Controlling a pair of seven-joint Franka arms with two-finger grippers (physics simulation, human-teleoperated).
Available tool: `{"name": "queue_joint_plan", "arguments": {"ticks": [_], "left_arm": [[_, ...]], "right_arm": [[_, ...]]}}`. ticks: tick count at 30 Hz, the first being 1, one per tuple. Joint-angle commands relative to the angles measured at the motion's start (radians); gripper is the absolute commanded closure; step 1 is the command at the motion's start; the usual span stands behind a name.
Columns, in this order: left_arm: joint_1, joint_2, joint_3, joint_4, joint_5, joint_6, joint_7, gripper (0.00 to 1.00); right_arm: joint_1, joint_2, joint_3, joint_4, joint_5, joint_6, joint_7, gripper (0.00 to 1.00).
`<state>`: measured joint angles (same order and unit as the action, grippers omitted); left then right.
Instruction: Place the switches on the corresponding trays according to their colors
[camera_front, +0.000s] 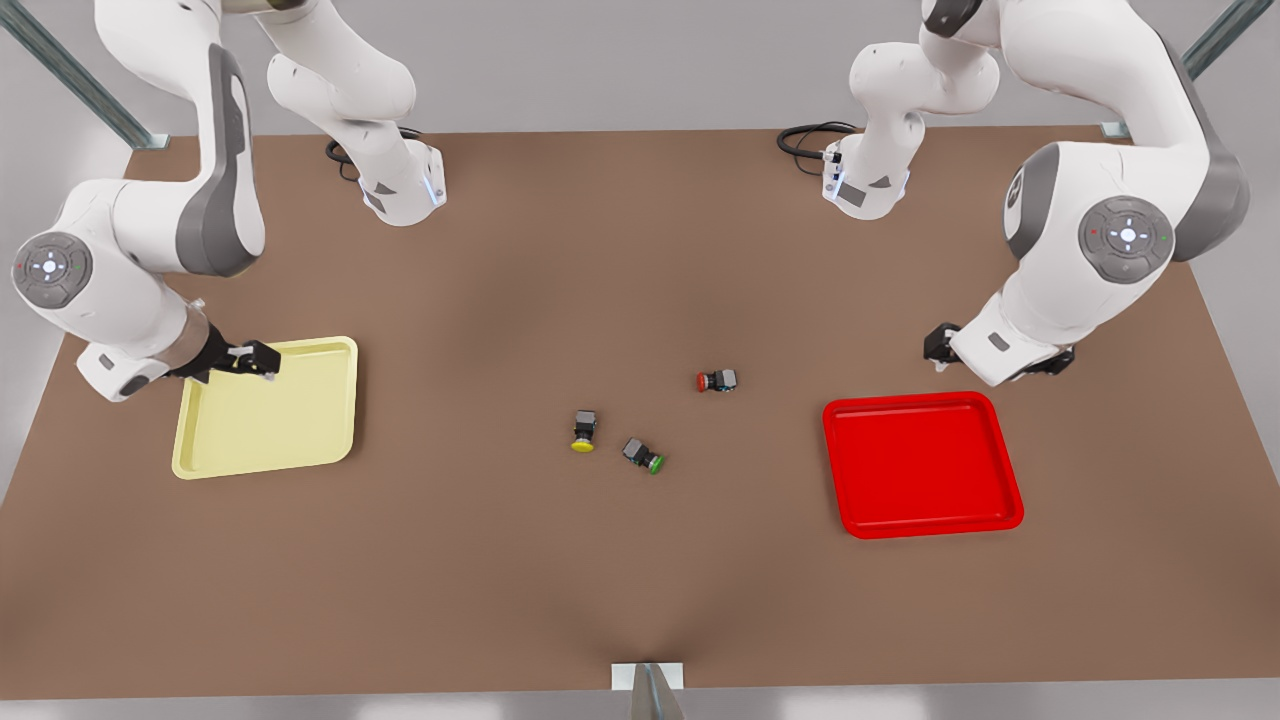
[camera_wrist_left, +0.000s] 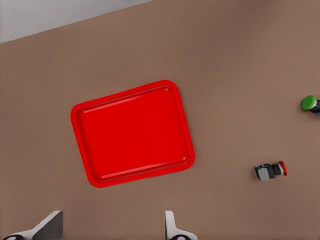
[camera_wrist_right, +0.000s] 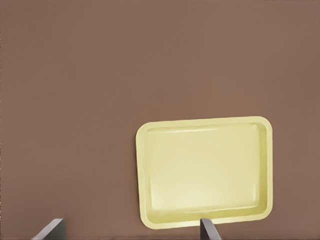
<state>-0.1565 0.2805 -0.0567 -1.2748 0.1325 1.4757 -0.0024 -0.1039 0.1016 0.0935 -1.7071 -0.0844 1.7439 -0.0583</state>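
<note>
The yellow switch (camera_front: 583, 430) and the red switch (camera_front: 716, 380) lie on their sides mid-table, apart from each other. The pale yellow tray (camera_front: 265, 410) sits at the front view's left and holds nothing. My right gripper (camera_front: 255, 358) hovers open over its far corner, and its wrist view looks down on the same tray (camera_wrist_right: 205, 170). The bright red tray (camera_front: 920, 465) sits at the front view's right, also bare. My left gripper (camera_front: 1000, 362) hangs open just behind it. The left wrist view shows the red tray (camera_wrist_left: 132, 134) and the red switch (camera_wrist_left: 270, 171).
A green-capped switch (camera_front: 643, 455) lies close beside the yellow one, and its cap (camera_wrist_left: 310, 103) shows in the left wrist view. Both arm bases stand at the table's far edge with cables. Bare brown tabletop surrounds the switches and the front edge.
</note>
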Motion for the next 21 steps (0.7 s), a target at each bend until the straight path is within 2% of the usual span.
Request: {"name": "queue_joint_plan", "arguments": {"ticks": [1,3,4,5,7,8,10,12,16,21], "left_arm": [[0.0,0.002,0.0,0.0,0.002,0.0,-0.005,0.0],[-0.002,0.019,-0.003,-0.002,-0.019,0.003,-0.181,0.0],[-0.009,0.048,-0.006,-0.012,-0.082,0.005,-0.456,0.0],[-0.023,0.078,-0.009,-0.014,-0.131,0.009,-0.64,0.0],[-0.08,0.052,-0.014,-0.224,-0.189,0.244,-1.079,0.0],[-0.113,0.052,-0.014,-0.288,-0.22,0.314,-1.254,0.0],[-0.199,0.039,-0.014,-0.429,-0.226,0.495,-1.493,0.0],[-0.261,0.016,-0.012,-0.578,-0.226,0.664,-1.656,0.0],[-0.339,0.017,-0.012,-0.742,-0.226,0.844,-1.872,0.0],[-0.388,0.083,-0.011,-0.801,-0.225,0.986,-1.995,0.0]], "right_arm": [[0.003,0.001,0.0,0.001,0.0,0.002,0.0,0.0],[0.033,0.055,0.003,0.06,0.002,-0.009,0.003,0.0],[0.108,0.075,0.009,0.077,0.003,0.006,0.023,0.0],[0.135,0.089,0.066,0.078,0.003,0.006,0.023,0.0],[0.181,0.116,0.1,0.077,0.031,0.022,0.164,0.0],[0.185,0.119,0.133,0.075,0.034,0.022,0.204,0.0],[0.26,0.176,0.149,0.096,0.049,0.034,0.437,0.0],[0.311,0.224,0.149,0.121,0.049,0.057,0.528,0.0],[0.437,0.351,0.157,0.199,0.038,0.126,0.709,0.0],[0.477,0.467,0.157,0.207,0.028,0.256,0.738,0.0]]}}
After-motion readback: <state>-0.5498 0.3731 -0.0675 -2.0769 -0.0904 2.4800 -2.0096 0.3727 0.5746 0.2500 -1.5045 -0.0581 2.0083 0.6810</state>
